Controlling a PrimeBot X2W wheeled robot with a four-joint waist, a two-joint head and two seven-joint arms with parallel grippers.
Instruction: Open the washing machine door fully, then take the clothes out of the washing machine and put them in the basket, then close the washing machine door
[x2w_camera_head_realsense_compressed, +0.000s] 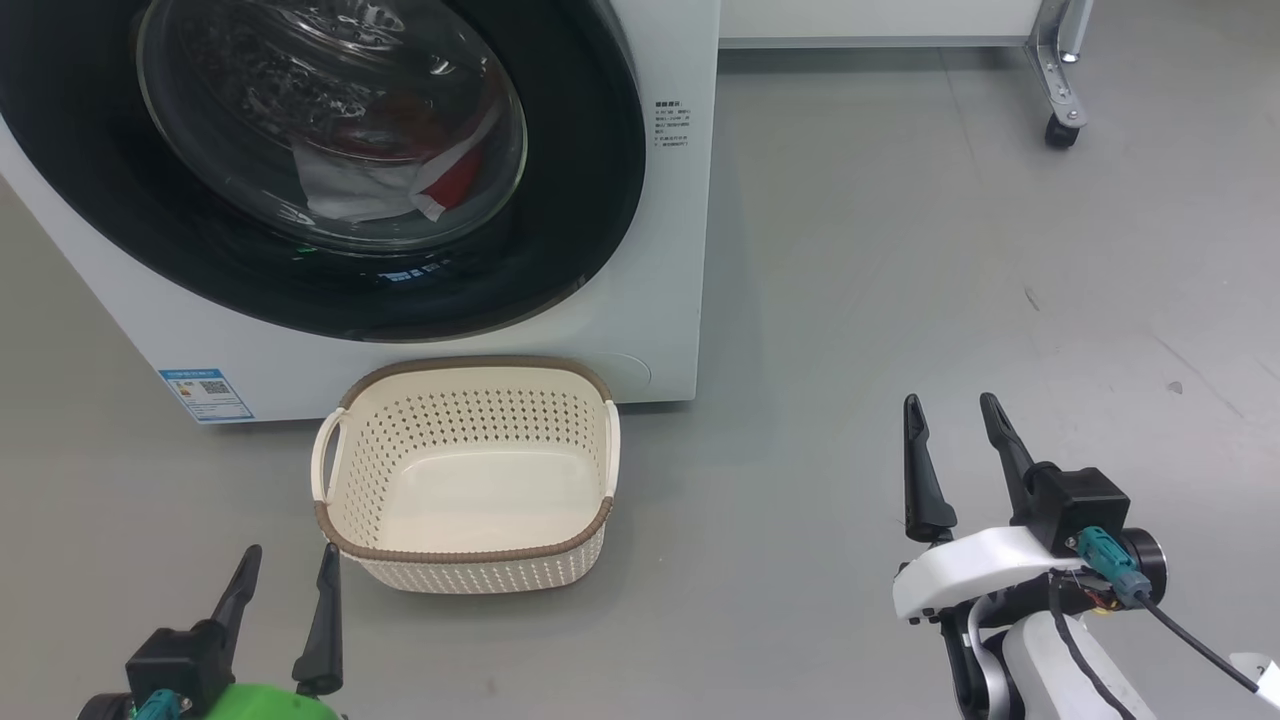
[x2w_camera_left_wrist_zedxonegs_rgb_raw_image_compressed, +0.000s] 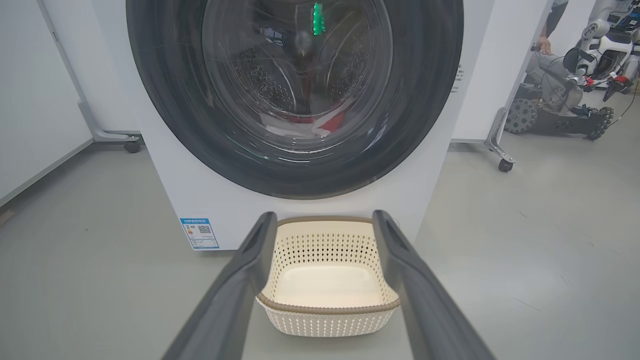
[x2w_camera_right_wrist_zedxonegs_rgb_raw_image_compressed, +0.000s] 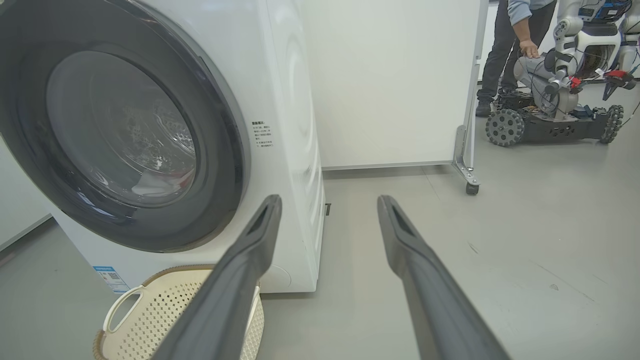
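left gripper and right gripper are both released, fingers spread, grasping nothing. the empty cream basket sits just beyond the left one on the grey floor. behind it is the white washing machine, with its door shut and red-and-white clothes inside. both grippers point forward, and the right one is well apart from the basket.
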